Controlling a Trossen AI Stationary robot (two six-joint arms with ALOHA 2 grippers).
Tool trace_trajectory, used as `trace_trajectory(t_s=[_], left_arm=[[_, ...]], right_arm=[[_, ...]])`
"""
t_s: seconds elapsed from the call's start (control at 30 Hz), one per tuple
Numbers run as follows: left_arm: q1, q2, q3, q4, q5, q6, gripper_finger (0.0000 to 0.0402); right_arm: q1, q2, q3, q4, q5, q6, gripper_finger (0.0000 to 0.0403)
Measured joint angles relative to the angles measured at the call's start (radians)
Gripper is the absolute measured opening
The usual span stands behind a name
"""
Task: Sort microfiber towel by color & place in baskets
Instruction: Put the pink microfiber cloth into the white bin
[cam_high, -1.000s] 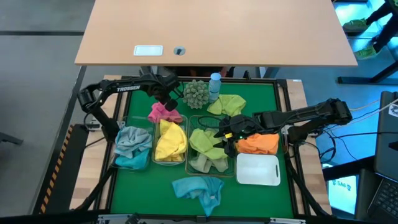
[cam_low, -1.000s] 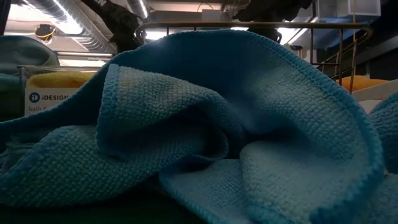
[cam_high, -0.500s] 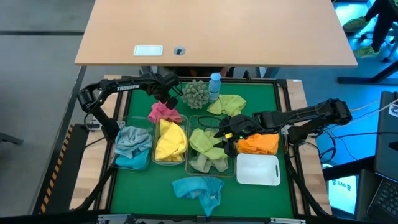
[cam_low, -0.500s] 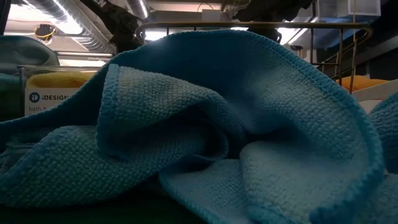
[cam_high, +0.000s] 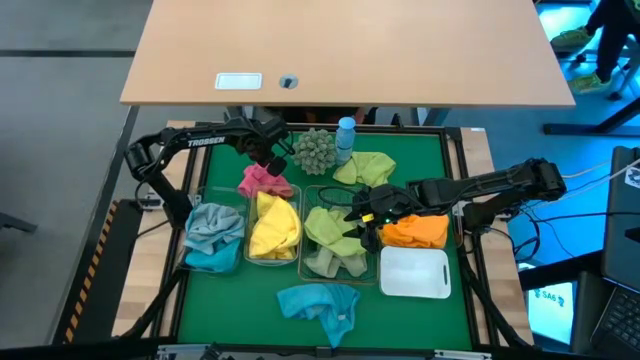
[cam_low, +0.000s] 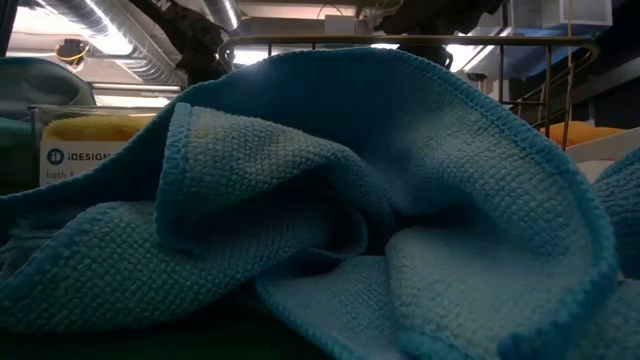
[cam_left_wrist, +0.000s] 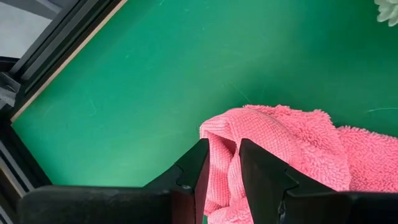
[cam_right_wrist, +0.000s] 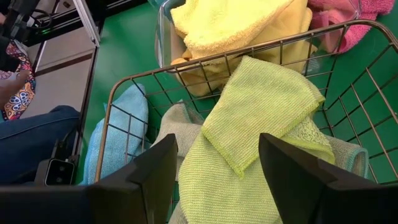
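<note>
While the left gripper (cam_high: 272, 162) hovers over the pink towel (cam_high: 265, 181) with nothing between its nearly closed fingers (cam_left_wrist: 193, 177), the right gripper (cam_high: 362, 222) hangs over the wire-mesh basket (cam_high: 312, 262) with its fingers (cam_right_wrist: 140, 180) spread wide and holding nothing. That basket serves as the landmark: it holds light green towels (cam_high: 332, 232), with what looks like a grey-green one beneath them. Just left of it stands a clear bin with yellow towels (cam_high: 273, 226), and further left another bin with grey and teal towels (cam_high: 212, 234). The pink towel lies on the mat behind the yellow bin. Right of the basket sit an orange towel (cam_high: 418, 232) and the white bin (cam_high: 414, 272). In front of the basket a blue towel (cam_high: 320, 303) lies loose; another green towel (cam_high: 365, 168) lies behind it, near the spiky ball (cam_high: 315, 150).
</note>
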Motion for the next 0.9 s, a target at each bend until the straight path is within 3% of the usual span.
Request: trace_trajectory(t_s=[0.17,0.33,0.47,0.7,0.9], left_arm=[[0.0,0.0,0.0,-0.009,-0.014,0.0,0.0085],[0.015,0.0,-0.001,-0.01,0.106,0.001,0.0092],[0.024,0.0,-0.001,0.008,0.135,-0.007,0.0131],[0.019,0.0,-0.001,0.036,0.058,-0.003,0.0222],[-0.007,0.005,-0.001,0.047,0.012,0.002,0.0242]], right_arm=[[0.0,0.0,0.0,0.0,0.0,0.0,0.0225],[0.0,0.0,0.0,0.0,0.0,0.0,0.0225],[0.0,0.0,0.0,0.0,0.0,0.0,0.0225],[0.0,0.0,0.0,0.0,0.0,0.0,0.0225],[0.0,0.0,0.0,0.0,0.0,0.0,0.0225]])
